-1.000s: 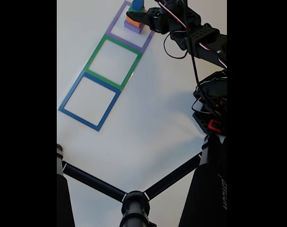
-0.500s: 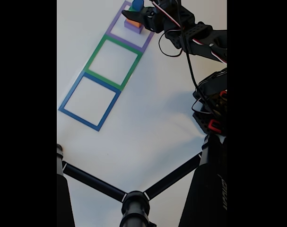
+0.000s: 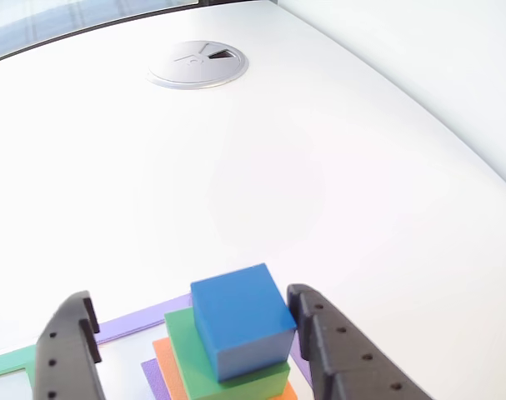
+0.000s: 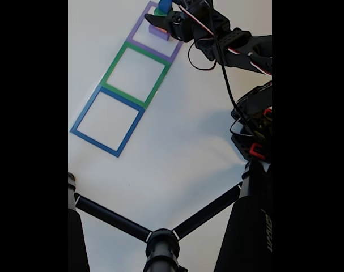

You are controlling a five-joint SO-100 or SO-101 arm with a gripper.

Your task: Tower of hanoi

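— Where's the cube (image 3: pixel 240 321) sitting?
— Topping the stack near the counter's (image 3: pixel 261 167) far edge, lying between the fingers.
— And the claw (image 3: pixel 198 350)?
— Gaping apart, straddling it, gripping nothing.

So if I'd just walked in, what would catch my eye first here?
Probably the little stack of coloured blocks with the blue cube on top, then green and orange beneath, seen close up in the other view. The black end effector sits open around it, one finger on each side. In the fixed view, three square outlines run diagonally across the white table: purple, green and blue.
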